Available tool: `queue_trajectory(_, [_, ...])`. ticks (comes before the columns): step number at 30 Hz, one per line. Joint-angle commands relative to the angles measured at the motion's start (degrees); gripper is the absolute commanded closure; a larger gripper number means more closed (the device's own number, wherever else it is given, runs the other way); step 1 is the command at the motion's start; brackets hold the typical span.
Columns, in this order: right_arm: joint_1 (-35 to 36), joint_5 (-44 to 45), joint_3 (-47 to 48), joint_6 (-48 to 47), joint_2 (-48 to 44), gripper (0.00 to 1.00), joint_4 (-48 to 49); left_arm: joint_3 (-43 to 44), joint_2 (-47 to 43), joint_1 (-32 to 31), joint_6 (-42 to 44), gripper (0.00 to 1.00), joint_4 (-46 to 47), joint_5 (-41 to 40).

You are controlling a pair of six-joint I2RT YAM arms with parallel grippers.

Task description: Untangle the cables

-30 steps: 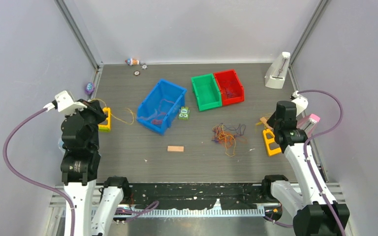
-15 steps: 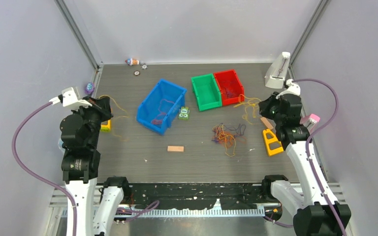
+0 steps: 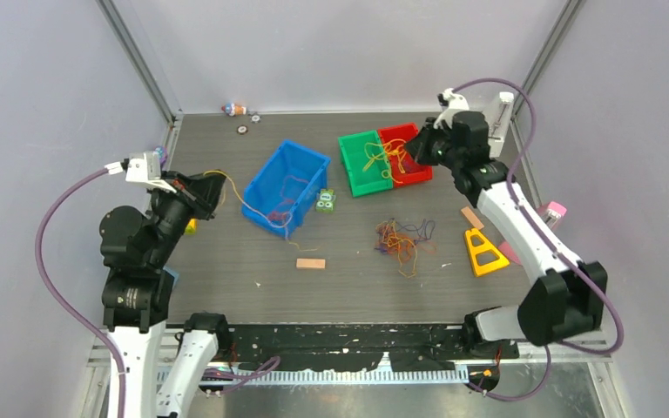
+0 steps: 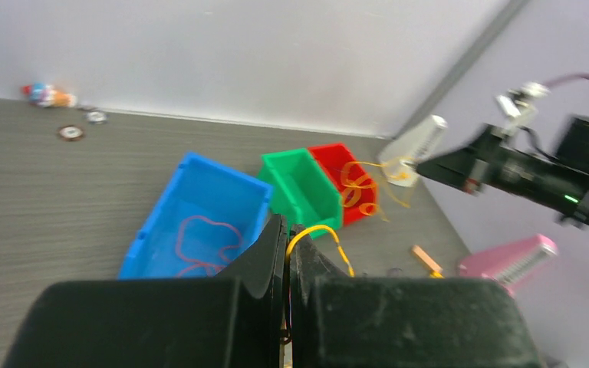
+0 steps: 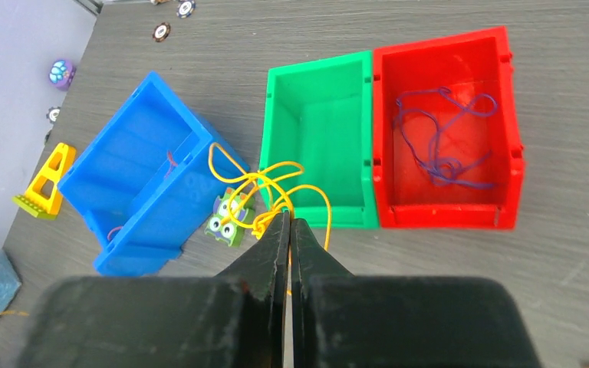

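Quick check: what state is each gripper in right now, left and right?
Left gripper: shut on a yellow strand.
Right gripper: shut on a yellow cable bundle.

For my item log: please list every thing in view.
blue bin: 1, blue, centre-left
green bin: 1, green, far centre
red bin: 1, red, beside green bin
cable tangle: 1, mixed colours, centre-right
purple cable: 1, purple, in red bin
red cable: 1, red, in blue bin
looped cable: 1, yellow, near green bin
trailing cable: 1, yellow, toward blue bin
owl toy: 1, green, beside blue bin
left gripper: 1, black, holds trailing cable
right gripper: 1, black, holds looped cable
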Motion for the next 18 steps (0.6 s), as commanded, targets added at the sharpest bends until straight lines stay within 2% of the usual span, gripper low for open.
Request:
queue_trajectory(1, [3.08, 4.1, 7.9, -2.55, 7.42, 0.95, 2.04, 3.36, 0.95, -4.03, -1.26, 1.0, 1.82, 6.29])
queue_trajectory(5, [5.4, 7.73, 14.81, -3.6, 19.17, 0.95, 2.08, 4.65, 3.61, -9.83, -0.47, 1.0, 3.1, 7.38])
queue_trajectory(6, [5.75, 7.59, 16.33, -4.2, 21.02, 0.9, 1.41, 5.07, 4.48, -11.6, 0.05, 1.0, 3.2, 7.52])
queue_trajectory(7, [6.49, 7.23, 20.46, -4.65, 25.33, 0.77, 0.51, 5.56, 5.6, -13.33, 0.83, 1.0, 3.43, 7.76])
queue_trajectory(8, [6.87, 6.54, 23.11, -5.89, 27.61, 0.43, -3.12, 6.03, 6.71, -14.82, 1.61, 1.0, 3.45, 8.15])
queue_trajectory(10, [8.08, 7.83, 29.72, -7.96, 31.75, 0.15, -9.22, 7.57, 9.77, -17.85, 3.52, 1.0, 2.99, 9.54])
queue_trajectory(12, [9.16, 7.0, 28.22, -9.65, 29.66, 0.11, -7.96, 8.83, 12.41, -19.87, 5.69, 1.0, 1.89, 10.73])
queue_trajectory(15, [9.52, 1.28, 14.0, -9.93, 18.99, 0.1, -0.55, 10.96, 15.8, -22.35, 8.42, 1.0, -0.13, 11.41])
queue_trajectory(18, [9.53, -9.95, -1.03, -9.25, 10.21, 0.1, 8.72, 11.81, 17.64, -24.61, 9.56, 1.0, 0.8, 11.63])
